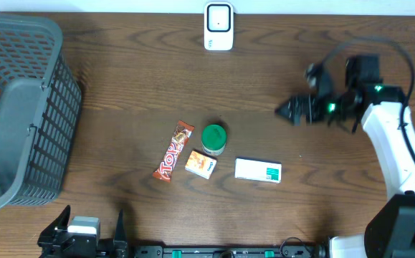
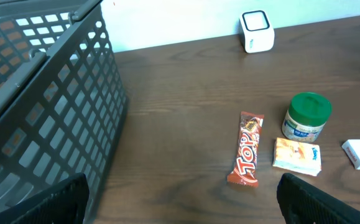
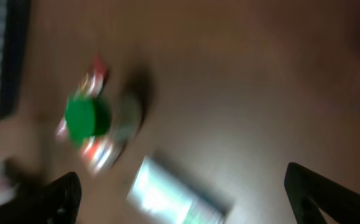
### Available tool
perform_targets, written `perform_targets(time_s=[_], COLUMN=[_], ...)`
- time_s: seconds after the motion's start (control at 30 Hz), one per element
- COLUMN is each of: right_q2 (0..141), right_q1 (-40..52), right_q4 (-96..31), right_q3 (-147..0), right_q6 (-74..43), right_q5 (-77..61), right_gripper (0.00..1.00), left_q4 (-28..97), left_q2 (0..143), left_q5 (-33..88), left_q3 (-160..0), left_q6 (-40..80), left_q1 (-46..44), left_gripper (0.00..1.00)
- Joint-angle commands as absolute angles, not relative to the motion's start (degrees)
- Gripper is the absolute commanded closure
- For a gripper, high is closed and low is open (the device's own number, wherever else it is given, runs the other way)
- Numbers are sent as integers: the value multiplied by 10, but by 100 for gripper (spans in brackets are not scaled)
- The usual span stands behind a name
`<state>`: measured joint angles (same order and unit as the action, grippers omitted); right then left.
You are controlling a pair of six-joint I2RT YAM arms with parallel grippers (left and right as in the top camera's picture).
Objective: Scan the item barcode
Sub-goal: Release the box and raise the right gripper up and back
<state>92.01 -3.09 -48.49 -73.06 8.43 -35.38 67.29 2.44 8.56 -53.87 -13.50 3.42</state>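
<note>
While my left gripper (image 1: 92,215) hangs high over the near edge of the table (image 1: 128,86), its fingers (image 2: 43,205) stand wide apart with nothing between them.

Just beyond it, near the middle of the table, four items lie in a loose cluster. Nearest me is a white box with a green mark (image 1: 258,170), lying flat on the right of the group. Left of it is a small orange and white box (image 1: 201,164). Left again is a red candy bar (image 1: 173,152), lying on a slant. A jar with a green lid (image 1: 213,139) stands upright just behind the small box, close to the candy bar's far end. Which of them is to be scanned I cannot tell; none is in either of my grippers.

Farther back and to my right, my right gripper (image 1: 284,110) hovers above bare table, pointing toward the cluster and well apart from it. Its wrist picture is blurred, yet both fingers (image 3: 329,193) show far apart and empty, with the green lid and the white box below.

A grey basket (image 1: 21,107) fills the left side. At the far edge stands the white scanner (image 1: 218,27).
</note>
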Motion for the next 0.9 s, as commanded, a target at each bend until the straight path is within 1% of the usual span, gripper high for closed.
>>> perform_targets(time_s=[0.0,0.17,0.23,0.3,0.43,0.7,0.87], right_q2=[921,921,921,921,921,890,848], right_q1=[-33,-33,-33,-33,-29,-29,3], right_q4=[-401,-207,-137,-113,-156,-287,-351], right_q3=[-792,-830,-837,-841,-843,-838,-777], right_q6=[108,108,117,142,214,266,312], right_q5=[-251,-59,-29,-38,-96,-165,-200], right_gripper=[1,1,1,1,1,1,1], left_q4=[673,673,673,673,673,673,673], left_q2=[23,23,23,23,23,23,23], left_q5=[79,79,79,79,79,79,79], left_q3=[-542,-542,-542,-542,-542,-542,-542], left_q6=[-136,-136,-136,-136,-136,-136,-136], left_q1=[32,32,32,32,32,32,32], left_gripper=[4,4,4,4,4,4,3])
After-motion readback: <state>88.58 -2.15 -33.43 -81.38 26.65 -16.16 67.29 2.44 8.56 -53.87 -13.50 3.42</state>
